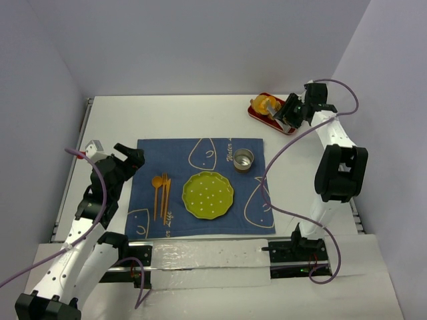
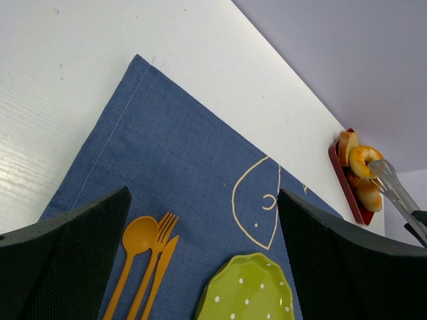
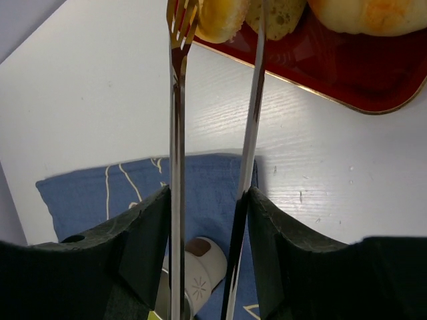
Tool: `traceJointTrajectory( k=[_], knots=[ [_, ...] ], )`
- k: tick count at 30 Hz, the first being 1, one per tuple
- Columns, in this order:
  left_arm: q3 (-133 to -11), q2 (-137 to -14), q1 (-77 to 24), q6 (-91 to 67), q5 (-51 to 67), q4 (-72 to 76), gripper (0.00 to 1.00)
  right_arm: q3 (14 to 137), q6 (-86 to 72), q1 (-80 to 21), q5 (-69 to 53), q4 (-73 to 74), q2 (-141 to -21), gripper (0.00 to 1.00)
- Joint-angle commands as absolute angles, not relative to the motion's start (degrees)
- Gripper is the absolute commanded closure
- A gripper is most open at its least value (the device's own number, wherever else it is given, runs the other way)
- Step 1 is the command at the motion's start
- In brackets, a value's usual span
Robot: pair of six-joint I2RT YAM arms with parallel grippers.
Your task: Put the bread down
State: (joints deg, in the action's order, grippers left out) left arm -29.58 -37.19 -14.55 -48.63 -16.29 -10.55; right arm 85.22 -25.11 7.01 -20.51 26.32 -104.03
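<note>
The bread [image 3: 220, 17], a small golden-orange ring-like bun, sits at the left end of the red tray [image 3: 347, 80] at the back right of the table. My right gripper [image 3: 207, 200] is shut on metal tongs [image 3: 175, 133], whose two tips stand on either side of the bread. From above, the bread [image 1: 267, 103] and right gripper [image 1: 291, 113] are at the tray [image 1: 257, 115]. The left wrist view also shows the bun [image 2: 363, 160] at the tong tips [image 2: 393, 190]. My left gripper [image 2: 203, 193] is open and empty over the blue mat, above its left part [image 1: 133, 157].
A green dotted plate [image 1: 208, 195] lies mid-mat, with a metal cup [image 1: 243, 159] behind it and orange cutlery [image 1: 161, 190] to its left. A pale tan bread piece [image 3: 280, 13] and a lumpy roll [image 3: 373, 13] share the tray. Walls stand close behind and to the right.
</note>
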Motion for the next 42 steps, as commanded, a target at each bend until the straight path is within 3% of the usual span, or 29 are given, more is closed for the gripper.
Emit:
traceJointTrajectory(
  k=[1,8,17,22,28,34,42],
  knots=[
    [-30.2,-36.8,-14.5,-47.6,-17.2,-9.8,0.01,87.6,-25.6,7.4,-21.9,24.4,-104.2,0.60],
    [-30.2,-36.9,-14.5,-47.7,-17.1,-10.0,0.01,85.4,-25.8,7.6,-22.6,21.6,-100.3,0.78],
    [-30.1,-36.3,-14.5,-47.7,-16.5,-9.8,0.01,84.0,-23.9,7.4,-30.2,21.6,-89.1,0.78],
    [-29.8,-36.5,-14.5,-47.8,-15.6,-9.2,0.01,75.4,-24.7,5.3,-36.4,20.7,-79.3,0.78],
    [-29.7,-36.4,-14.5,-47.7,-14.0,-8.5,0.01,61.5,-24.0,-11.1,-32.9,22.6,-61.5,0.78],
    [-29.3,-35.5,-14.5,-47.7,-12.9,-8.0,0.01,46.2,-34.7,-25.5,-31.2,18.6,-46.1,0.79],
    [-29.4,-35.2,-14.5,-47.8,-12.1,-8.1,0.01,36.1,-35.3,-30.2,-36.6,25.3,-39.9,0.79]
  ],
)
